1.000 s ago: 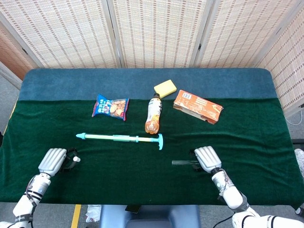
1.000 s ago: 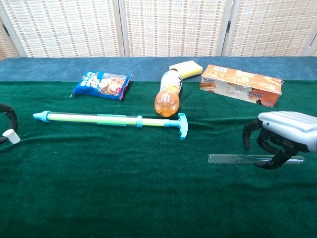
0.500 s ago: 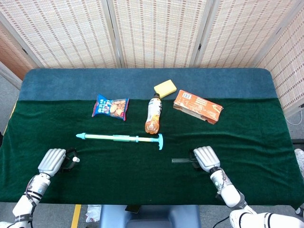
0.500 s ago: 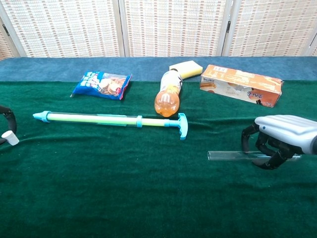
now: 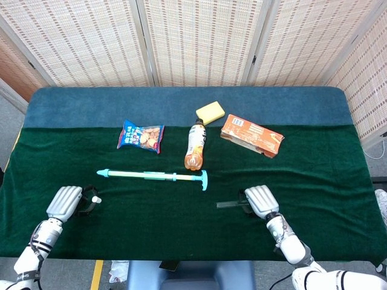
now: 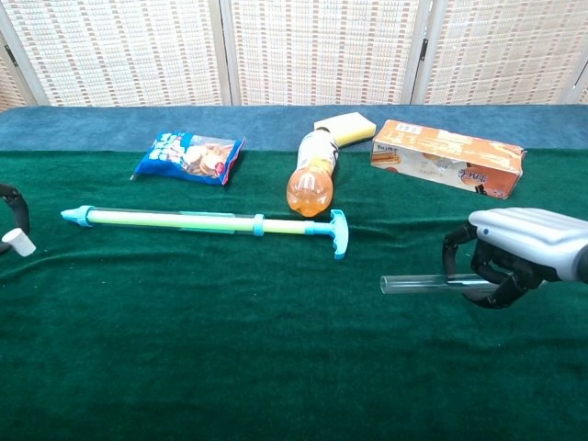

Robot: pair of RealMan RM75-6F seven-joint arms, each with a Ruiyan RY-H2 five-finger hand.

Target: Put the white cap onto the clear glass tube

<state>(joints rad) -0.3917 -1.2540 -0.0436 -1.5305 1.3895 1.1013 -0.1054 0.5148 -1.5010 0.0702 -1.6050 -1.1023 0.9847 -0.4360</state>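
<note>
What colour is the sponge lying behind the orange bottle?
The sponge is pale yellow, clearest in the head view.

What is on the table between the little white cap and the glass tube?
Nothing: between the white cap and the clear glass tube is bare green cloth, in the head view.

Setting: we judge this a staged robot test station, not a home or a shop.
Enclosure: we see folding woven-reed screens (image 5: 199,39) closing off the back and both sides.
Worktop: we note a single worktop (image 5: 181,241) draped in dark green cloth, with a blue band (image 5: 121,106) along its far edge.
Floor: we note grey flooring with a strip of yellow marking tape (image 5: 97,275) below the near edge.
Contents: we find unrelated sample goods laid out — snack bag (image 5: 141,136), drink bottle (image 5: 195,145), yellow sponge (image 5: 210,112), orange carton (image 5: 252,135), hand pump (image 5: 154,176).
</note>
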